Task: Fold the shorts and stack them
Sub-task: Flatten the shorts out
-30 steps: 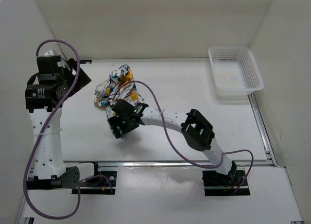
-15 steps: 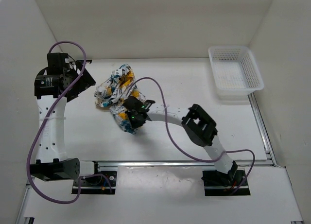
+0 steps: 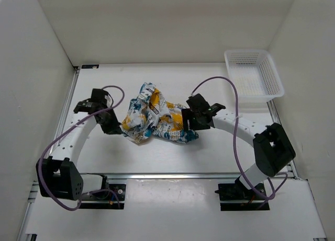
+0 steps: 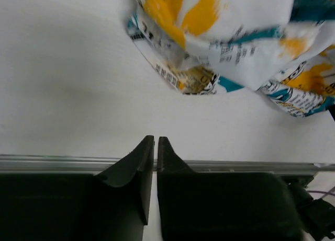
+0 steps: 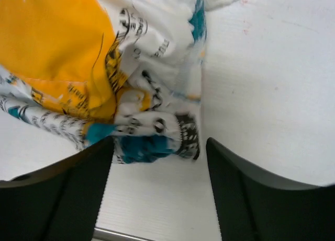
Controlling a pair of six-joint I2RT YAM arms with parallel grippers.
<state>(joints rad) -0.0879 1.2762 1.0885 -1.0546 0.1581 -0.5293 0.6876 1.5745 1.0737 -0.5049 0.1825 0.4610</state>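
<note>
The shorts (image 3: 157,119) lie in a crumpled heap at the middle of the table, white with teal, yellow-orange and black print. My left gripper (image 3: 116,128) hangs above the table at the heap's left edge. In the left wrist view its fingers (image 4: 156,139) stand together with only a thin slit and nothing between them, and the shorts (image 4: 225,42) lie a little beyond the tips. My right gripper (image 3: 189,121) is at the heap's right edge. It (image 5: 159,144) stands open, and a bunched hem of the shorts (image 5: 104,68) reaches the gap between the tips.
A white mesh basket (image 3: 254,79) stands at the back right corner. A metal rail (image 3: 199,175) runs along the table's near edge, in front of both arm bases. White walls close in the table on the left, back and right.
The shorts have shifted right toward the table's middle and spread wider. My left arm came down from raised to the heap's left edge and shut. My right gripper moved to the heap's right side, closed briefly and reopened.
</note>
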